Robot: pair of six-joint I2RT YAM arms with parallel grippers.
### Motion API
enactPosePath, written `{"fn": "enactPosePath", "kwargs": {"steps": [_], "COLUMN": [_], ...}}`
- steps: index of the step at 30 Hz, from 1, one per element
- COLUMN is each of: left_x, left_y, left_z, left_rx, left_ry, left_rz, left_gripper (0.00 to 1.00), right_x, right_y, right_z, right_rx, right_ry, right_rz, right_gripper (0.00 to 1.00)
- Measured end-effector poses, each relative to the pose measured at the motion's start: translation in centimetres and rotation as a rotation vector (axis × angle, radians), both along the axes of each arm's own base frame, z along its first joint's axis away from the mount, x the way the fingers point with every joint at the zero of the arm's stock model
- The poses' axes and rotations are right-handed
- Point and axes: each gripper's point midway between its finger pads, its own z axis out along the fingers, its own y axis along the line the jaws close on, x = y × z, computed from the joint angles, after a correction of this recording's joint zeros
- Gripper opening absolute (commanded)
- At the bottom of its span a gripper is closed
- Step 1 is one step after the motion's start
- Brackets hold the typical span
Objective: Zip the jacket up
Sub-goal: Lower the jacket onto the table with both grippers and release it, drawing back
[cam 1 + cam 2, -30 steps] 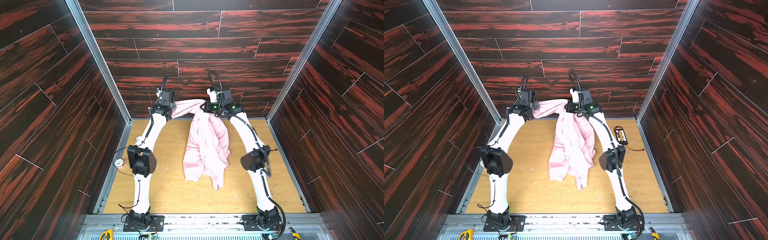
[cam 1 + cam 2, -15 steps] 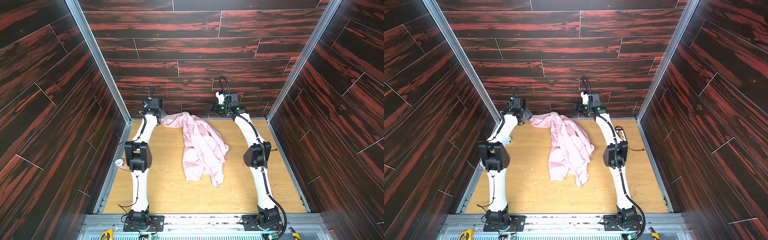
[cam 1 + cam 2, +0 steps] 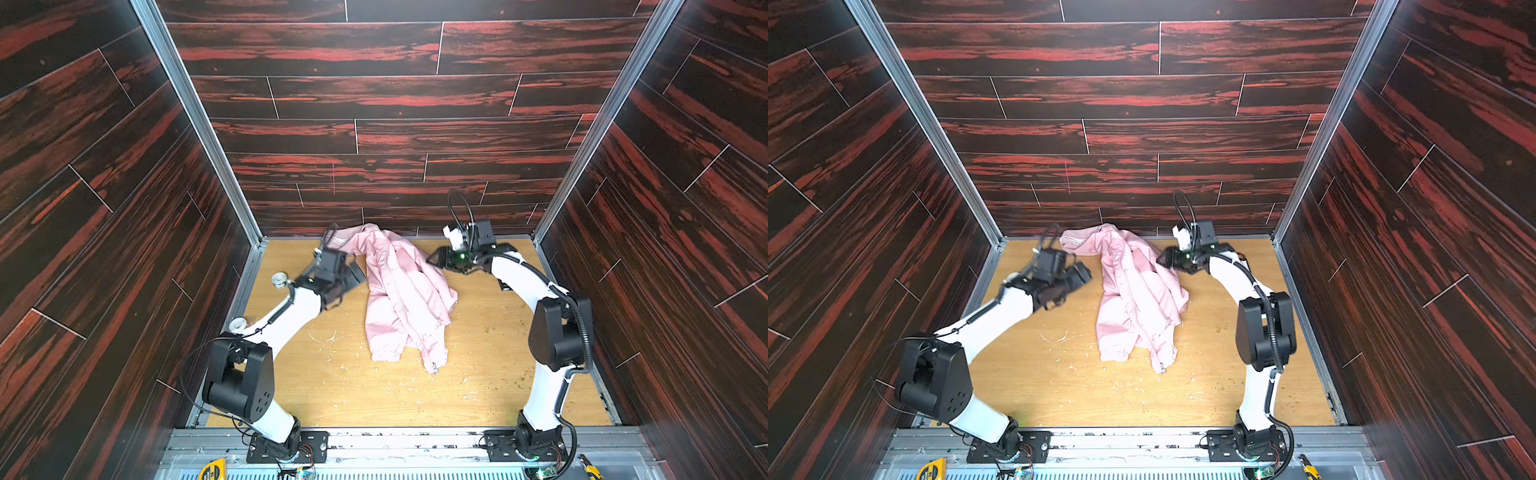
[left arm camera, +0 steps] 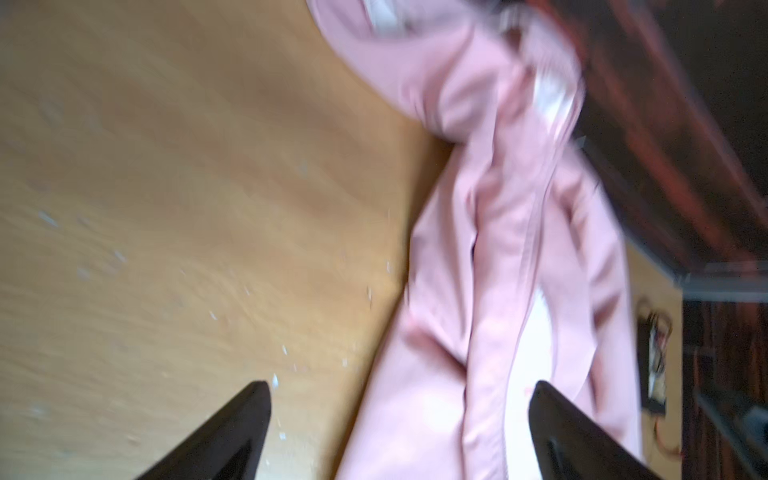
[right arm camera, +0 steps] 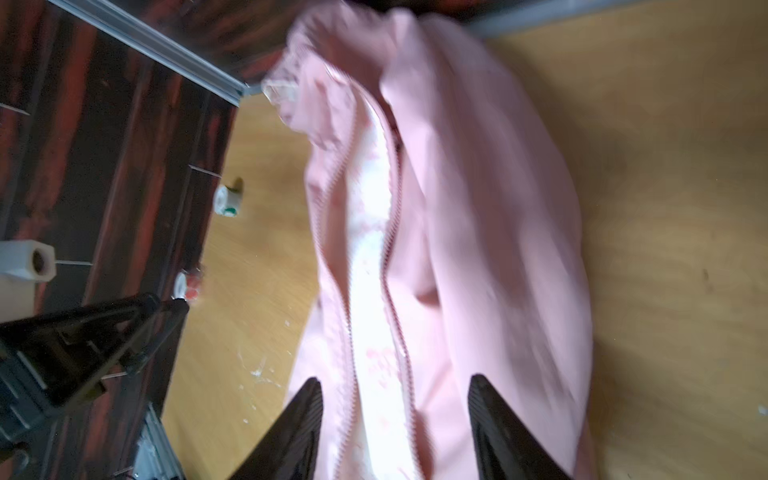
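The jacket (image 3: 405,291) (image 3: 1136,299) is seen in both top views as a crumpled, elongated heap on the table (image 3: 332,395). It reaches from the back wall toward the middle and lies between the two arms.

At the table's left edge a small white thing (image 3: 238,324) is seen, close to the wall. The left gripper (image 3: 353,274) (image 3: 1079,274) is held just beside the jacket's left edge. Its jaws are spread wide and nothing is held in them. In the blurred left wrist view, the gripper (image 4: 401,384) is shown with bare table beyond one finger and pink cloth (image 4: 498,249) beyond the other.

In the right wrist view the jacket (image 5: 478,249) is shown with its zipper (image 5: 390,266) undone: the two rows of teeth are parted and pale lining (image 5: 370,249) is exposed between them.

The right gripper (image 3: 434,257) (image 3: 1163,257) is placed at the jacket's upper right edge. Its jaws (image 5: 395,378) are parted, less widely than the left ones, and no cloth is pinched between them. Whether the fingers touch the cloth cannot be told.
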Motion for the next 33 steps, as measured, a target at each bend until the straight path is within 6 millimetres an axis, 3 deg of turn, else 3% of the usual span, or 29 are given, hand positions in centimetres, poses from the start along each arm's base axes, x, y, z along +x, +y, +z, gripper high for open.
{"fn": "enactPosePath", "kwargs": {"steps": [5, 9, 12, 17, 21, 24, 26, 30, 33], "left_x": [-3.6, -3.5, -2.1, -0.6, -0.3, -0.2, -0.3, -0.5, -1.2], "left_y": [-1.6, -2.9, -4.1, -5.8, -6.4, -6.6, -6.7, -6.5, -5.8], "left_z": [-6.5, -9.1, -9.3, -9.4, -9.9, -10.6, -11.0, -11.1, -11.0], "left_rx": [-0.017, -0.02, -0.041, -0.081, -0.109, -0.123, -0.127, -0.125, -0.11], "left_ry": [0.144, 0.179, 0.138, 0.083, 0.082, 0.093, 0.1, 0.099, 0.105], "left_rz": [-0.057, -0.084, -0.097, -0.116, -0.118, -0.115, -0.115, -0.111, -0.099], "left_gripper": [0.99, 0.97, 0.93, 0.73, 0.43, 0.14, 0.0, 0.0, 0.0], "right_x": [-2.3, -2.3, -1.7, -1.8, -2.3, -2.3, -2.4, -2.2, -1.9], "right_y": [-0.7, -0.8, -0.9, -1.3, -1.7, -1.9, -2.2, -3.3, -4.4], "right_z": [-4.6, -5.2, -5.1, -6.2, -7.3, -6.8, -5.8, -2.7, -1.7], "right_rx": [-0.031, -0.034, -0.036, -0.045, -0.053, -0.056, -0.061, -0.063, -0.06], "right_ry": [0.076, 0.067, 0.036, 0.034, 0.053, 0.043, 0.02, -0.059, -0.093], "right_rz": [0.004, 0.0, -0.009, -0.029, -0.039, -0.048, -0.057, -0.092, -0.119], "right_gripper": [0.56, 0.52, 0.48, 0.52, 0.57, 0.59, 0.61, 0.64, 0.65]}}
